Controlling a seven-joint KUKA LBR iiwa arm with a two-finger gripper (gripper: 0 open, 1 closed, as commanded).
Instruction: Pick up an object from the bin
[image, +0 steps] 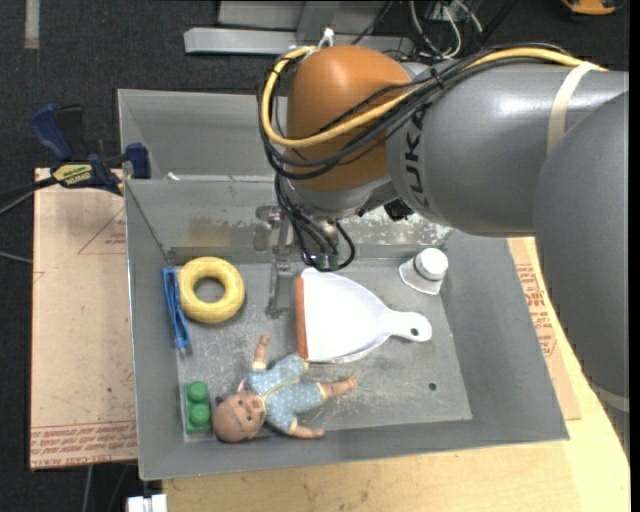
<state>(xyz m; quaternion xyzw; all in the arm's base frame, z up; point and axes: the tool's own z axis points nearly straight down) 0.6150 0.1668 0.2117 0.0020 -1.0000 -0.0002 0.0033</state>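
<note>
My gripper (278, 288) hangs below the arm's wrist over the middle of the bin, just left of a white dustpan (345, 318) with an orange front edge. The dustpan lies flat with its handle pointing right. A yellow ring (211, 290) lies to the gripper's left, a short gap away. A small doll (272, 400) in a blue dress lies on its back nearer the front, below the gripper and the dustpan.
A blue tool (176, 310) lies along the left wall beside the ring. A green block (197, 405) sits in the front left corner by the doll's head. A white round cap (426, 270) lies right of the dustpan. The arm covers the bin's back right.
</note>
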